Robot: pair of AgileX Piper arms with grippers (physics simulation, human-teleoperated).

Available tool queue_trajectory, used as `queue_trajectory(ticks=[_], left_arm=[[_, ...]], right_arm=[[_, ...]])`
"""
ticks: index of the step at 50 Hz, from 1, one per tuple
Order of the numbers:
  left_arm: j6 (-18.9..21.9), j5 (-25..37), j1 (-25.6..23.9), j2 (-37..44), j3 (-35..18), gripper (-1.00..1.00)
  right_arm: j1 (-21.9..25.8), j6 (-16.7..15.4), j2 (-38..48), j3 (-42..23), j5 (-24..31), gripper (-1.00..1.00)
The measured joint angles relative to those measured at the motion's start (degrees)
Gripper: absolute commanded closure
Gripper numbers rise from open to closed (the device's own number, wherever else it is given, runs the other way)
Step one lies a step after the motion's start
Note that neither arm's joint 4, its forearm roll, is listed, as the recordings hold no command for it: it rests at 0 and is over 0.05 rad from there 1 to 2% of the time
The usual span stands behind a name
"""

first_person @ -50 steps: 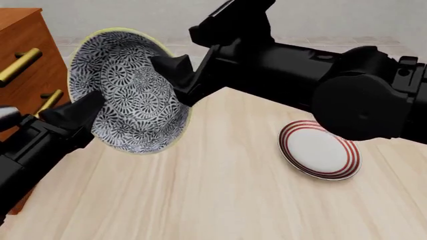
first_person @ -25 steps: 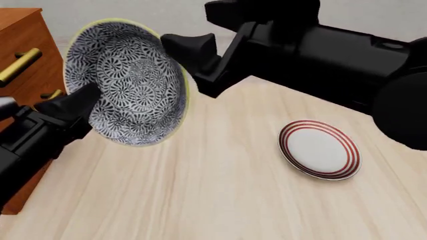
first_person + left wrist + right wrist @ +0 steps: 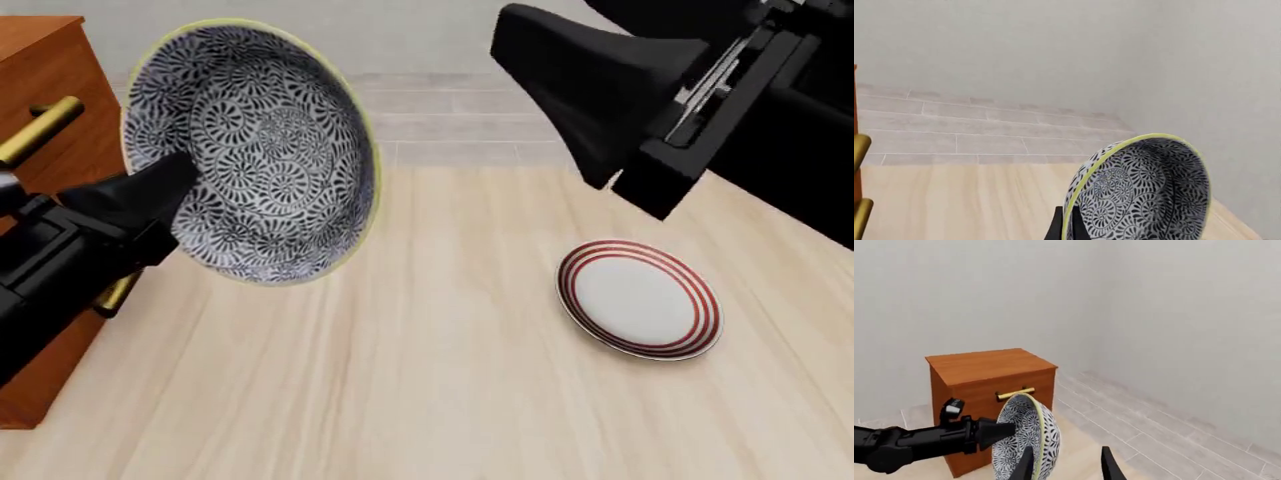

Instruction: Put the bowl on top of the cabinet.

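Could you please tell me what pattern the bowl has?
The bowl has a dense dark-blue-and-white floral pattern with a pale yellow-green rim, clearest in the front view.

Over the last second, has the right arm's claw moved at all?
Yes. In the front view the right fingers have let go of the bowl and pulled back rightward, ending above the striped plate.

Dark-blue-and-white floral bowl (image 3: 254,150) with a pale yellow-green rim, pinched at the black left gripper (image 3: 154,200). Behind it, the reddish-brown cabinet (image 3: 47,90) with brass handles. Below the black right gripper (image 3: 587,90), a white, red-ringed plate (image 3: 638,297).
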Motion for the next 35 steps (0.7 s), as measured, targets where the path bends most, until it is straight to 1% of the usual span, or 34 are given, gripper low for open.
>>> queue_trajectory(ticks=[8, 15, 23, 29, 35], left_arm=[[0.16, 2.09, -0.33, -0.92, -1.11, 1.0], [-0.4, 5.26, -0.49, -1.42, -2.97, 1.0], [-1.45, 10.04, 0.18, -0.94, -5.57, 1.0], [-1.18, 14.69, 1.11, -0.39, -8.06, 1.0], [0.4, 19.27, 2.06, -0.44, -10.56, 1.0]], right_arm=[[-1.41, 2.93, -5.05, 5.29, -3.69, -1.0], [-3.77, 6.04, -7.83, 9.63, -7.29, -1.0], [-6.13, 8.79, -8.44, 13.41, -11.23, -1.0], [-7.44, 10.49, -8.13, 15.37, -13.69, -1.0], [-8.22, 11.75, -7.64, 16.77, -15.63, -1.0]])
